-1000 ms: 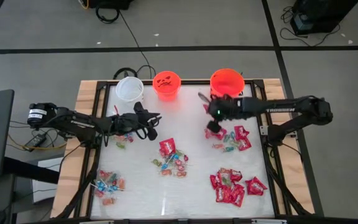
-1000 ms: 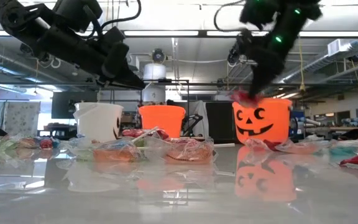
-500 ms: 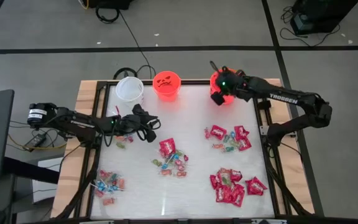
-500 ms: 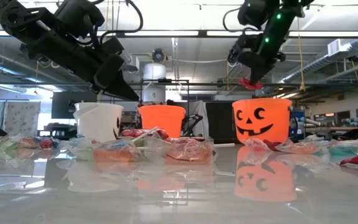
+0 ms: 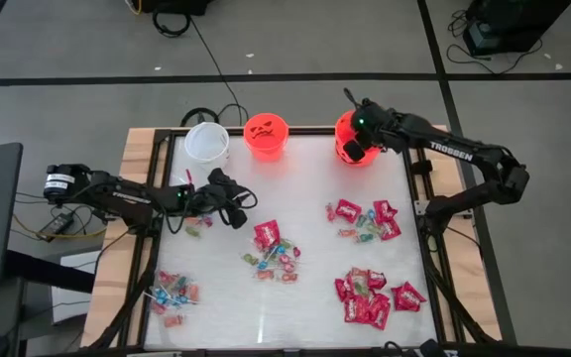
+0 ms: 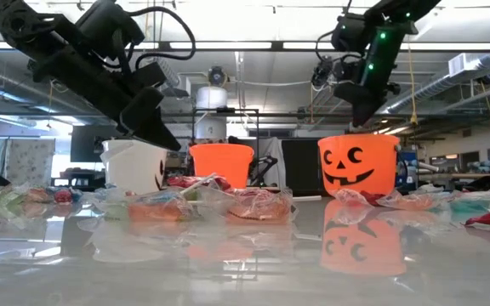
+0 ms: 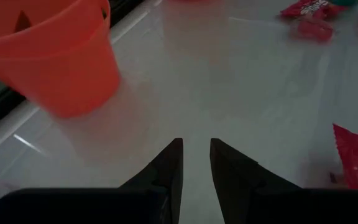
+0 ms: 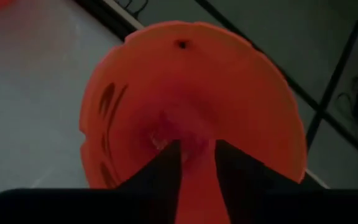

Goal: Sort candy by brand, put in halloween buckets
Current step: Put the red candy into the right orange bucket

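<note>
Hovering over the larger orange bucket (image 5: 362, 134), right gripper (image 5: 356, 151) w/ fingers parted, empty; red packet lies inside. Left gripper (image 5: 238, 198) slightly open, empty, above desk (image 5: 305, 198). Most candy (image 5: 368, 296) still unsorted.

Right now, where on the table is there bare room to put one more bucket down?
Bare: the middle strip between the orange buckets and the centre candy pile, and the near edge between the left lollipop pile and the red packets. Crowded: the right side, around the packets, and the left, where the left gripper hangs.
</note>
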### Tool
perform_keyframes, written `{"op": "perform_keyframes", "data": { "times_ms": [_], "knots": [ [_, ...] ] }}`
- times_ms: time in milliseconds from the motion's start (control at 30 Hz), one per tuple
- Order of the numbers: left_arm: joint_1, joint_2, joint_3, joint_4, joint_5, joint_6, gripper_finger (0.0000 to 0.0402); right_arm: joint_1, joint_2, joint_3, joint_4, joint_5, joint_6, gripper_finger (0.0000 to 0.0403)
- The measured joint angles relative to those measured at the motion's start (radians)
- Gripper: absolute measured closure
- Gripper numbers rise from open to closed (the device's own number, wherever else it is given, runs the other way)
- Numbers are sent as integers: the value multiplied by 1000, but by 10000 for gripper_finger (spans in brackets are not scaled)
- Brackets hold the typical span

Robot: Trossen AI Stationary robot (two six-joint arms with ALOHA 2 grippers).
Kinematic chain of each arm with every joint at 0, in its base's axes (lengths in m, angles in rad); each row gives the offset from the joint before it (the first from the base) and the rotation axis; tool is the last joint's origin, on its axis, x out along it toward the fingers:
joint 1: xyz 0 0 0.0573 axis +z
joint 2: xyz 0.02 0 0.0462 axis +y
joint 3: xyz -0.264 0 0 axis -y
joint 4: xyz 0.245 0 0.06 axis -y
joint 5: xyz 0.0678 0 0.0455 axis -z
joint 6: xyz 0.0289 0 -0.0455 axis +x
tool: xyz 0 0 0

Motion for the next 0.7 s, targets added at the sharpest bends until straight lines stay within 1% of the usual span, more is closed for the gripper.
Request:
{"op": "perform_keyframes", "data": {
  "times_ms": [100,233,333,433,533,600,700],
  "knots": [
    [0,0,0,0,-1,2,317,28,-6,0,-3,53,0,258],
    [0,0,0,8,-29,3,317,100,-15,0,-49,45,49,242],
    [1,0,0,7,-37,3,317,206,-16,-23,-69,53,119,244],
    [1,0,0,7,-37,3,316,335,-16,-84,-45,82,163,245],
    [1,0,0,8,-37,3,316,439,-16,-148,-15,94,232,246],
    [1,0,0,11,-37,3,316,496,-16,-186,-5,93,285,246],
    [1,0,0,17,-37,0,316,564,-16,-254,36,58,334,246]
  ]
}}
